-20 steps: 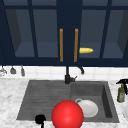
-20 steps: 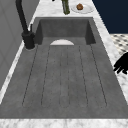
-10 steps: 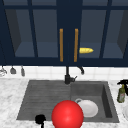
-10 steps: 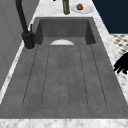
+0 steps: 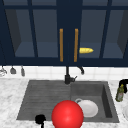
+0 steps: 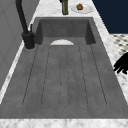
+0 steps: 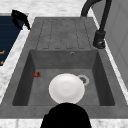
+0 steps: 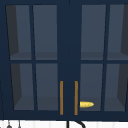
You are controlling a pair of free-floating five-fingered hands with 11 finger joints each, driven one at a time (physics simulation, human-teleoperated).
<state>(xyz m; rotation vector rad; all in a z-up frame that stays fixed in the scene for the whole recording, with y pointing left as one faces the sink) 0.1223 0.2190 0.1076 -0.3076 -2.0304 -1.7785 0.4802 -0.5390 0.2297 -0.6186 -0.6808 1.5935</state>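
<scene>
We are observing one black hand (image 5: 40,119) hanging at the front edge of the sink (image 5: 32,100), on the left of the front view, so we are recording it as the left hand; the left side view shows it (image 6: 123,64) over the marble counter beside the drainboard, its fingers hanging down loosely and holding nothing. A large red ball (image 5: 67,115) is sitting in front of the sink in the front view, just right of that hand and overlapping the white plate (image 5: 87,108) lying in the basin. In the right side view a dark rounded shape (image 7: 66,115) is rising at the near rim, and we cannot tell what it is. The black faucet (image 5: 67,76) is standing at the back edge. A green bottle (image 5: 120,92) is tilted at the other black hand, over the counter to the right. Behind the glass doors of the wall cabinet (image 8: 68,50), a yellow object (image 8: 86,104) is lying on the lower shelf.
</scene>
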